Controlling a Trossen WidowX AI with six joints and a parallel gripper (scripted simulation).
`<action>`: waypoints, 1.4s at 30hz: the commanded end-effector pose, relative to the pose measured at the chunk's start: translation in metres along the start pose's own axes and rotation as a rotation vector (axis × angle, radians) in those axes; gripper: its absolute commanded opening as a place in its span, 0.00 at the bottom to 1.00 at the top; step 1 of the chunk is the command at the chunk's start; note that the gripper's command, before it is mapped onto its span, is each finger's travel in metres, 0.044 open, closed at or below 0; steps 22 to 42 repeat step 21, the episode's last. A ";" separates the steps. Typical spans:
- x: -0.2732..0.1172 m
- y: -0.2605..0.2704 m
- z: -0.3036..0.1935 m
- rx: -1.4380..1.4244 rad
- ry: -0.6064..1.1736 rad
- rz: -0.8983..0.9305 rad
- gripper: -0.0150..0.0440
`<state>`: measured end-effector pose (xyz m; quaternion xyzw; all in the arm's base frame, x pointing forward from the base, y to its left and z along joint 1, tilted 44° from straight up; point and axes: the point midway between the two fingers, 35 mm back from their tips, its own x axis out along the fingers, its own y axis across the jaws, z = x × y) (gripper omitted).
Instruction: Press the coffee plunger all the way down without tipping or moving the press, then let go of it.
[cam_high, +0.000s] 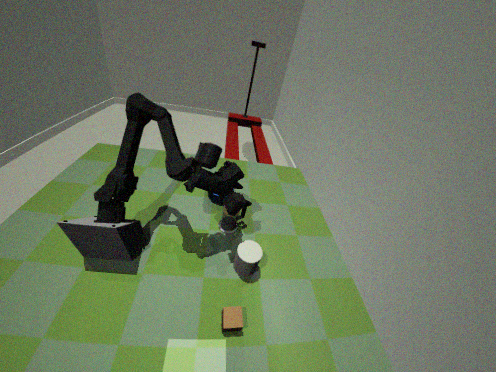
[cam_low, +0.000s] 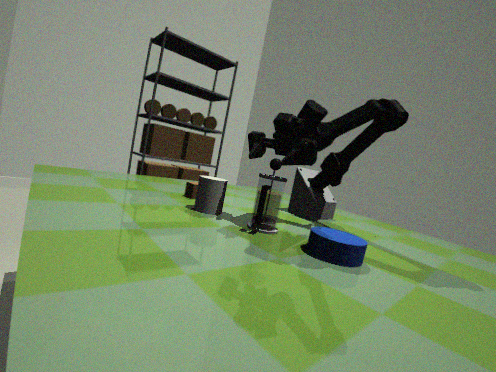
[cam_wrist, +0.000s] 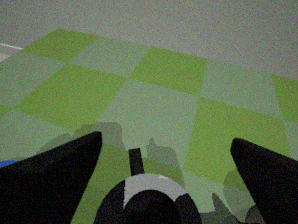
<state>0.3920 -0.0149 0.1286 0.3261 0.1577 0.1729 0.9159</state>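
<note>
Gripper (cam_low: 256, 145) spread wide, holding nothing, just above knob (cam_low: 275, 163). Coffee press (cam_low: 268, 202) upright on floor between grey cup (cam_low: 210, 194) & blue disc (cam_low: 336, 245). Glass, prob fragile, tall, tippy; take by knob only, push straight down.

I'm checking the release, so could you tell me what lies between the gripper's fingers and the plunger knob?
Nothing: in the exterior view the open gripper sits apart from the plunger knob, with only wall behind the gap.
</note>
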 end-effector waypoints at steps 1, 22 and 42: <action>-0.009 -0.001 0.008 -0.003 0.003 -0.004 1.00; -0.069 0.007 0.048 0.004 0.013 0.000 1.00; -0.069 0.007 0.048 0.004 0.013 0.000 1.00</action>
